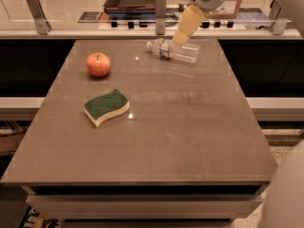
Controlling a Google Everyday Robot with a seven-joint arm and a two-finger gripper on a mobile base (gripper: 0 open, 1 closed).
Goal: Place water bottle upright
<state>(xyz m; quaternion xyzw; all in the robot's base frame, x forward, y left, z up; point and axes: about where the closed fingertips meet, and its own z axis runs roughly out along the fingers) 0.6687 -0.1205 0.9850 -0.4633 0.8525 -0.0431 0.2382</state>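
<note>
The water bottle (176, 52) lies on its side at the far middle of the brown table (190, 127). It is clear and ribbed, and its white cap (149, 44) points left. My gripper (180, 38) comes down from the upper right. Its cream tip hangs well above the bottle. The bottle's far side is partly hidden behind the gripper.
A red apple (98, 64) sits at the far left of the table. A green and yellow sponge (106, 107) lies left of centre. A railing with metal posts (160, 12) and a counter run behind the table's far edge.
</note>
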